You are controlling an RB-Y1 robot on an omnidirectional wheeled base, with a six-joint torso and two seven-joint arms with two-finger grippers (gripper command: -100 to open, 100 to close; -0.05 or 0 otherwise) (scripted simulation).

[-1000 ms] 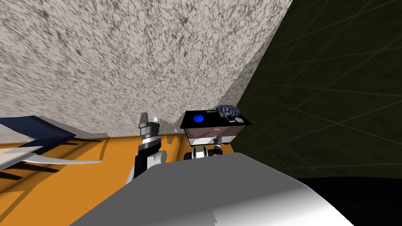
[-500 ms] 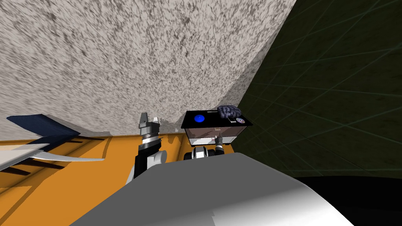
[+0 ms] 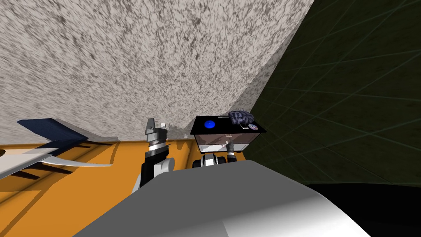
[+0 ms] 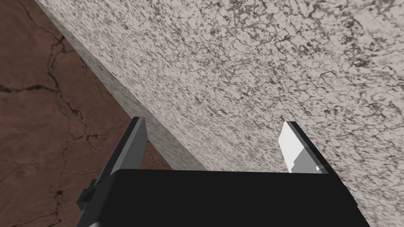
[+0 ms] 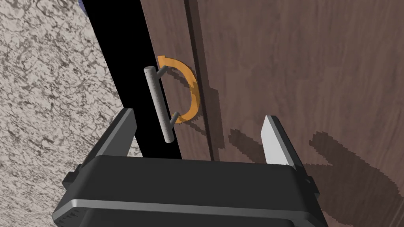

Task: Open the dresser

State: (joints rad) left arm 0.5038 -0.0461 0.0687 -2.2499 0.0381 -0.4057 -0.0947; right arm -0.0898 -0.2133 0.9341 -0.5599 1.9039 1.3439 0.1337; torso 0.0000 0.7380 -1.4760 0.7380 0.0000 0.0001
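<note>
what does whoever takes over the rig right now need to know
Right gripper: open, at the dresser front, with the grey bar handle just ahead, nearer one finger, not gripped.
Left gripper: open, idle, raised by the speckled wall.
Done: the reach to the handle. The front looks shut.
Left: centre on the handle, close, pull the front open.

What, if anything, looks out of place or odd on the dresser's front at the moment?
One thing: an orange half-ring lies flat on the brown dresser, curving behind its grey bar handle. It looks like a drawn marker, not hardware. Nothing else seems askew or damaged. The right gripper stands open before it.
</note>
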